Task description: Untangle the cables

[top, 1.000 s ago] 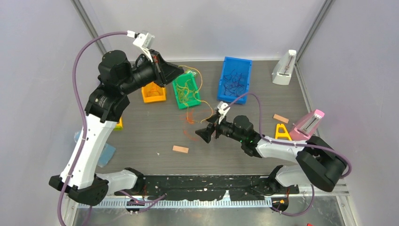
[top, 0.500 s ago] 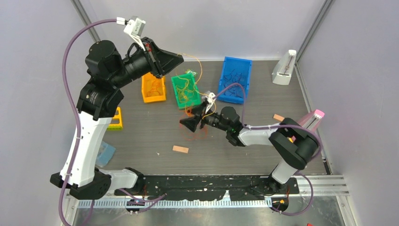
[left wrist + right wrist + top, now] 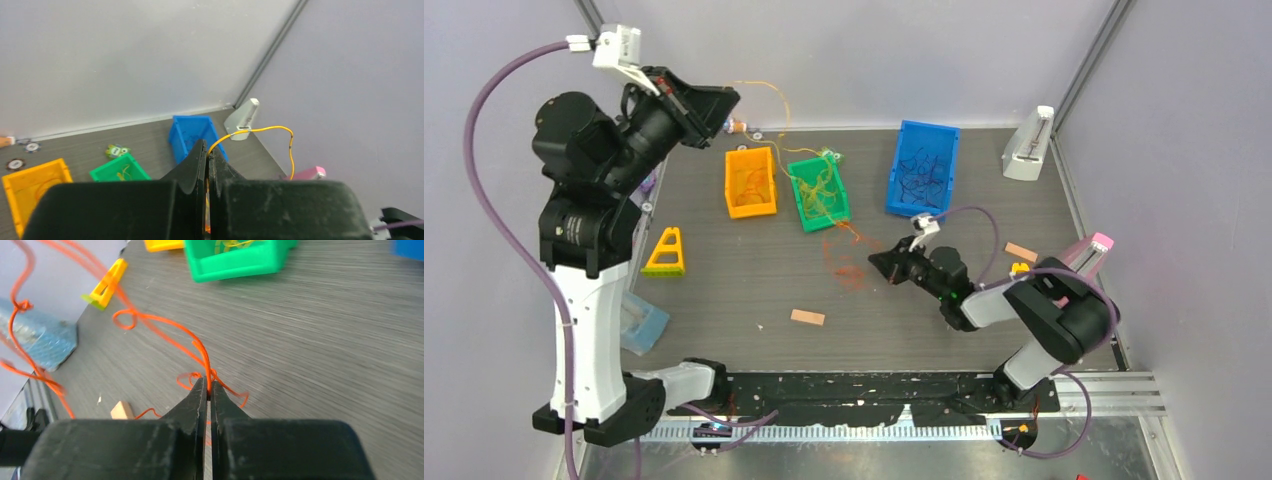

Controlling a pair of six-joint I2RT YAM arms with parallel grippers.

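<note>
Both jaws clamp closed: left on yellow cable (image 3: 260,129), right on orange cable (image 3: 205,365).

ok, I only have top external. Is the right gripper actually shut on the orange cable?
Observer: Yes. The right wrist view shows the right gripper shut on the orange cable, pinched at the very tips.
Operator: And left?
Observer: The left wrist view shows the left gripper shut on a yellow cable arcing out from its tips.
Operator: Tangle at the right pinch?
Observer: Small loose orange curls either side of the tips, lying on the table.
</note>
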